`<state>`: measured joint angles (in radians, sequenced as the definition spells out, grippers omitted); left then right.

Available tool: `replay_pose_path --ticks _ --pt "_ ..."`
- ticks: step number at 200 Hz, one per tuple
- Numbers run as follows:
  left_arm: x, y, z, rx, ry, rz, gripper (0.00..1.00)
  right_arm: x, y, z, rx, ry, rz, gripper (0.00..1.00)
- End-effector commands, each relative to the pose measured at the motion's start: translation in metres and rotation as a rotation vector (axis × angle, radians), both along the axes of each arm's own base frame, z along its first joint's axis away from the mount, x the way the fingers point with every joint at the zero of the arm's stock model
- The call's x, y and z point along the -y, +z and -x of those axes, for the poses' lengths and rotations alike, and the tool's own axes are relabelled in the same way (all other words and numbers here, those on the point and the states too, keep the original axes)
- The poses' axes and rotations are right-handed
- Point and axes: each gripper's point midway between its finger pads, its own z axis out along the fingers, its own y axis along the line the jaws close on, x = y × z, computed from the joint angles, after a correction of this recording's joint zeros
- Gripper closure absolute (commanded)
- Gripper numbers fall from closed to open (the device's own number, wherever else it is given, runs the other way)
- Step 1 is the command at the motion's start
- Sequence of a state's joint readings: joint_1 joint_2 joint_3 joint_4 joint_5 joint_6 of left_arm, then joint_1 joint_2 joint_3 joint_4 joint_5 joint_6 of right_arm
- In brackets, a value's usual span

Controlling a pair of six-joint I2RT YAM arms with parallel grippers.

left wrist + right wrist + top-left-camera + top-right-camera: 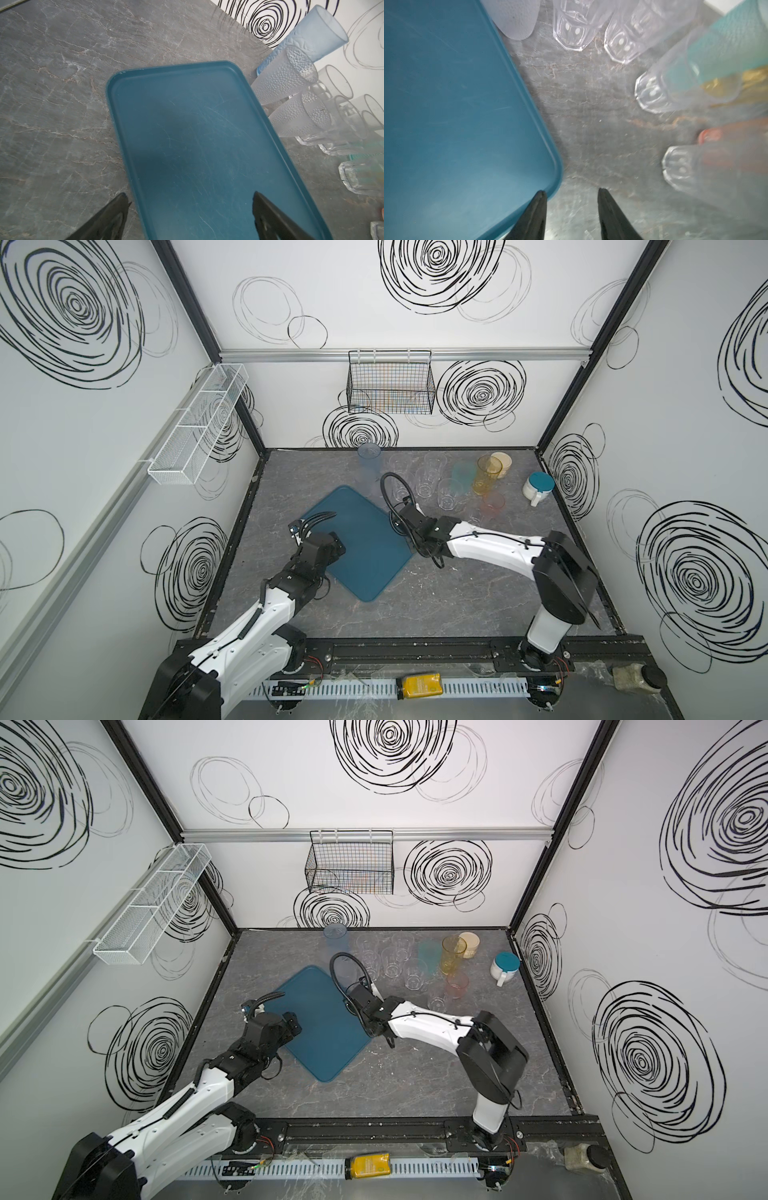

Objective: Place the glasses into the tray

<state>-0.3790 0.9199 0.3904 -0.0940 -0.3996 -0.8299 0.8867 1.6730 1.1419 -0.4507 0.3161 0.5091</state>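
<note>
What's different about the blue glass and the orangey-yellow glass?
Colour: the blue glass is pale blue, the amber glass orangey-yellow. Look: the blue glass is cloudy and frosted, the amber glass clear enough to see through. Place: the blue glass stands at the back, at the left end of the group; the amber glass stands beside the beige jar, further right. Both stand upright on the table, outside the tray.

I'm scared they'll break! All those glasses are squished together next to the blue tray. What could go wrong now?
The glasses stand packed close, so the right gripper reaching for one could topple its neighbours. Its jaws hang open by the tray rim; a bump might shove the tray into the frosted glasses right beside it.
</note>
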Motion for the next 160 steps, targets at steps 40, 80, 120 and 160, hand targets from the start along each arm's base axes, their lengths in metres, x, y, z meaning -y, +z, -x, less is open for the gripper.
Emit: replay_pose_path --ticks 40,80,120,160 --pt "0.009 -0.002 -0.015 0.019 -0.035 -0.004 0.04 -0.028 -0.016 0.055 -0.298 -0.287 -0.602 0.49" --pt "0.019 -0.020 -0.009 -0.007 -0.079 0.017 0.04 -0.041 -0.023 0.060 -0.313 -0.313 -0.638 0.49" --pt "0.023 -0.029 -0.002 -0.028 -0.099 0.025 0.04 -0.033 -0.044 0.047 -0.299 -0.352 -0.564 0.49" --pt "0.029 -0.027 0.001 -0.026 -0.115 0.025 0.04 -0.035 -0.057 0.034 -0.285 -0.371 -0.547 0.50"
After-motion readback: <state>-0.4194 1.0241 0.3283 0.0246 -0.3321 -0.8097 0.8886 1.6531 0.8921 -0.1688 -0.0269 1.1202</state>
